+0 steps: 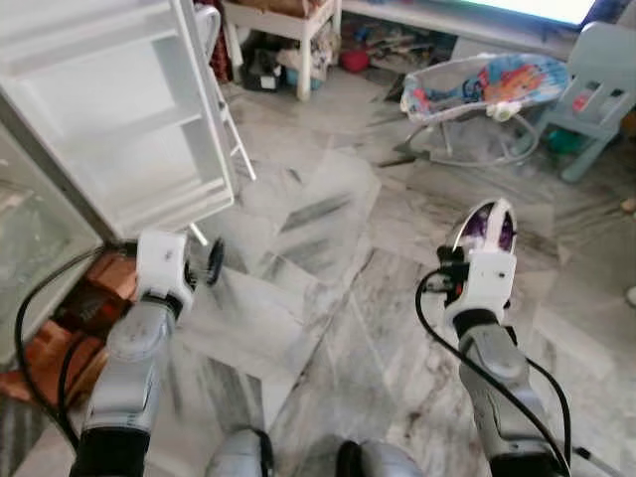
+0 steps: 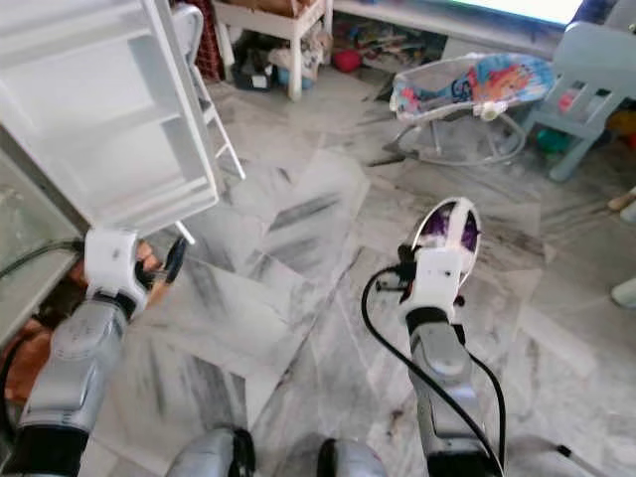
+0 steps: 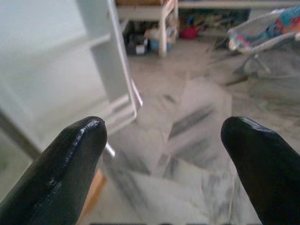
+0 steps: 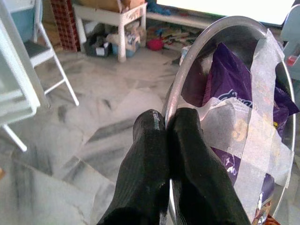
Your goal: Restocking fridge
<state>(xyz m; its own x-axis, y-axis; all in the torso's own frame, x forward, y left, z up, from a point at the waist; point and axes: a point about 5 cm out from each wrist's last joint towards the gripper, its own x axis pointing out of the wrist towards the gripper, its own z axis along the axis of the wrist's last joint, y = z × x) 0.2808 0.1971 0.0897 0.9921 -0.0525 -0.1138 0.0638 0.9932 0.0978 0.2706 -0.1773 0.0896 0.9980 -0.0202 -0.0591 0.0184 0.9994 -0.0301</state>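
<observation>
A round metal bowl (image 4: 225,70) with a thin shiny rim is held up on the robot's right side, above the grey-veined marble floor (image 1: 328,298). It holds a glossy purple snack packet (image 4: 229,84), kept in by crossed strips of translucent tape (image 4: 262,117). The right gripper (image 4: 166,124) pinches the bowl's rim, its two ribbed black fingers pressed together with the metal edge between them. The right arm reaches forward, silver forearm and white wrist block rising from below, a black cable looping beside it.

The left gripper (image 1: 214,263) hangs near the lower corner of the open white fridge door (image 1: 129,109), its rounded black fingers (image 3: 70,159) spread wide and holding nothing. The door is smooth plastic with boxy moulded shelves. Beyond lie a patterned fabric baby bouncer (image 1: 487,89) on a wire frame, a pale blue chair (image 1: 601,89) and a white table (image 1: 288,25) with clutter beneath.
</observation>
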